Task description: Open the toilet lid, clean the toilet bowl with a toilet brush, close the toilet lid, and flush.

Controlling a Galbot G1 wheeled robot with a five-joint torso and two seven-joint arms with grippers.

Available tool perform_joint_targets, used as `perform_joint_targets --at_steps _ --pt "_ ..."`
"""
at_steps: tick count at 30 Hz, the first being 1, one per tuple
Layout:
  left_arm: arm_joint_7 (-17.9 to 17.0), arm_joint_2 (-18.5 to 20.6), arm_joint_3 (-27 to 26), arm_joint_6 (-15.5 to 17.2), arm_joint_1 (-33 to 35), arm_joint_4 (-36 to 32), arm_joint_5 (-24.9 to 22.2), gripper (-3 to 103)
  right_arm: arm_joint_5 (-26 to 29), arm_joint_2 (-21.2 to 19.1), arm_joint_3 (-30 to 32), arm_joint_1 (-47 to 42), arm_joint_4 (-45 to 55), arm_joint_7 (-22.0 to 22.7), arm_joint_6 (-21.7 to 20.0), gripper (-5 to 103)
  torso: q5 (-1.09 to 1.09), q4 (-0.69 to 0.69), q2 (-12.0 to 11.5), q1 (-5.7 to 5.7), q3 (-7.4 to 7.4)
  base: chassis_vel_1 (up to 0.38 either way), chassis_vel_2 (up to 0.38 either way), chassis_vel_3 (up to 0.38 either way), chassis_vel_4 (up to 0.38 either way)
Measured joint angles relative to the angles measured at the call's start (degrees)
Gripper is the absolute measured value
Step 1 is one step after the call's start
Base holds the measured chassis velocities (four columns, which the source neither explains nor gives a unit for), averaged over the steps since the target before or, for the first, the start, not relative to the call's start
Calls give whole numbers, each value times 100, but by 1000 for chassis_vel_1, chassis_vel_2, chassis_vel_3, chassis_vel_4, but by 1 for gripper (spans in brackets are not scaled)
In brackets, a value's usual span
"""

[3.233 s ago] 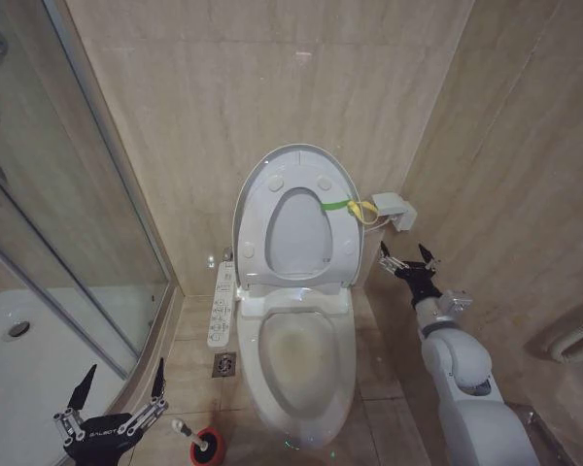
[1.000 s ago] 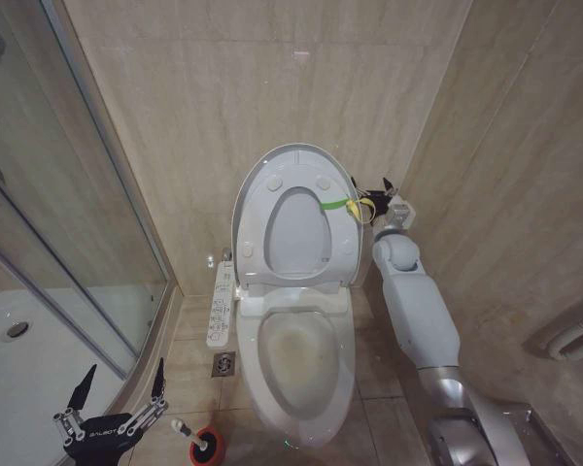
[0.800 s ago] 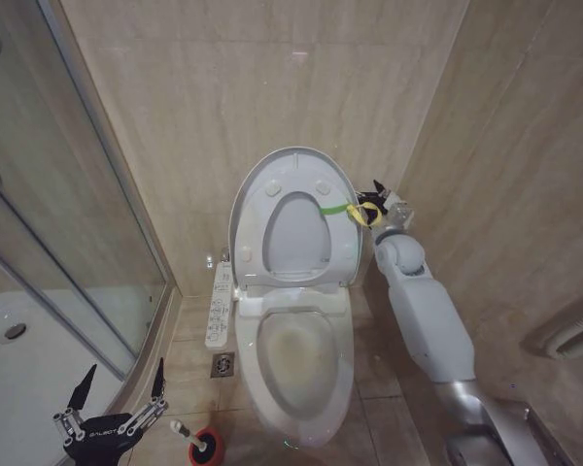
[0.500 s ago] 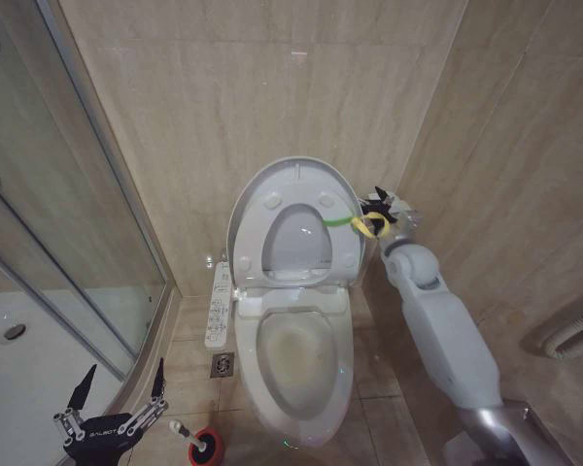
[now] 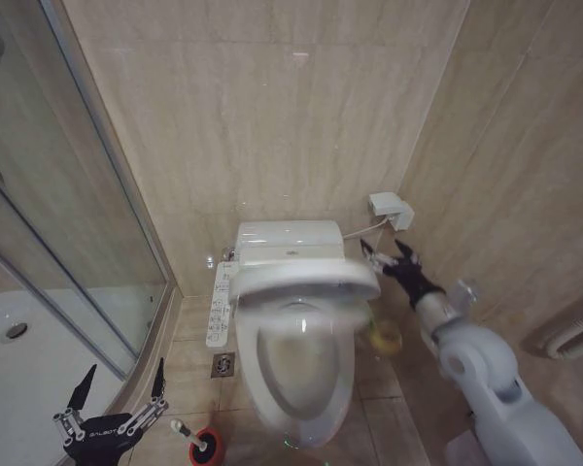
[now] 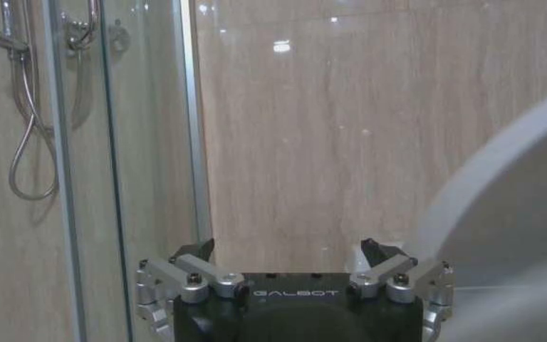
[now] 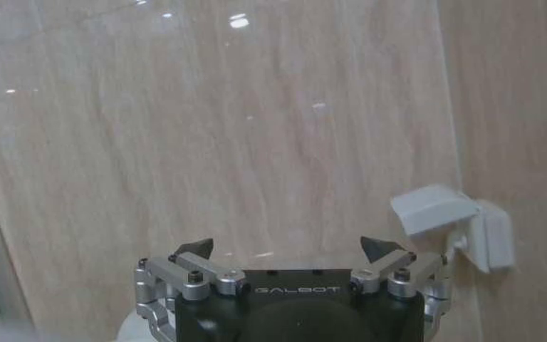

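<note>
White toilet lid [image 5: 301, 282] beside right gripper [image 5: 387, 257]

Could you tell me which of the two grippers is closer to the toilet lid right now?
The right gripper, open just beside the half-lowered toilet lid. The left gripper hangs low by the shower glass, near the toilet brush.

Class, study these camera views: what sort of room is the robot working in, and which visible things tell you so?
A bathroom: a white ceramic toilet bowl with its glossy white lid partly lowered, a glass shower screen, and a chrome shower hose on beige tiled walls.
</note>
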Motion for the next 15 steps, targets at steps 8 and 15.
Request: perform_joint_targets --at_steps 8,15 --pt "1 0 0 0 0 0 0 100 -700 78 78 215 -17 483 66 100 -1 4 0 1 1 0 0 0 0" --pt "0 0 0 0 0 0 0 100 -963 292 84 -174 102 678 50 100 0 1 0 1 1 0 0 0 0"
